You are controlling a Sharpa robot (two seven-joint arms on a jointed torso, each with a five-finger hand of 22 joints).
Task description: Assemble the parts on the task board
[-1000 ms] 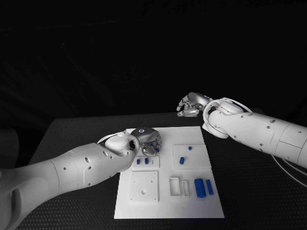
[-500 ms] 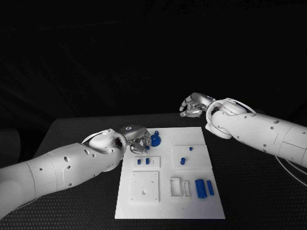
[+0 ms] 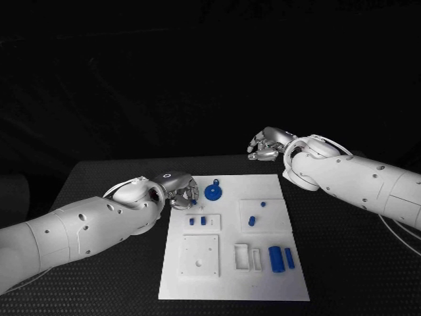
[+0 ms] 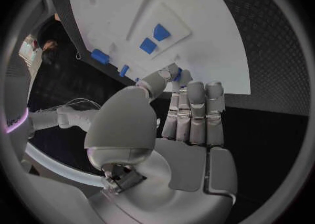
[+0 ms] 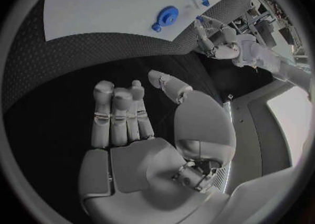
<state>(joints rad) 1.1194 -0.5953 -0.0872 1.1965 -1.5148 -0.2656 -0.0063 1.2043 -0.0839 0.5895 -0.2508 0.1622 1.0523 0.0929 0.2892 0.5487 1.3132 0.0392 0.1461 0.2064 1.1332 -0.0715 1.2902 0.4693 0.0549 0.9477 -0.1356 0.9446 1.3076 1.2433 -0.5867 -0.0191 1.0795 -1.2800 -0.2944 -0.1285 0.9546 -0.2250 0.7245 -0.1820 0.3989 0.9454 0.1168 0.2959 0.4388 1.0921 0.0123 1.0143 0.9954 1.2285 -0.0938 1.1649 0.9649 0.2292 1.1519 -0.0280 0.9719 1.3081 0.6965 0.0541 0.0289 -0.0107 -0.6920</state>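
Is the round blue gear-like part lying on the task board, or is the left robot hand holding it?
Lying on the board. The gear-like part rests on the task board, apart from the left robot hand.

Head view: from high up, looking down and forward across the black table [image 3: 97, 178], task board [image 3: 231, 276] central, both arms entering from the sides. Wrist views: close behind each palm, left hand [image 4: 190, 114] and right hand [image 5: 131, 119], facing the board's far end, shared with the head view.

I see one white board [image 3: 231, 263] | one round blue part [image 3: 214, 193] | six small blue parts [image 3: 275, 257]
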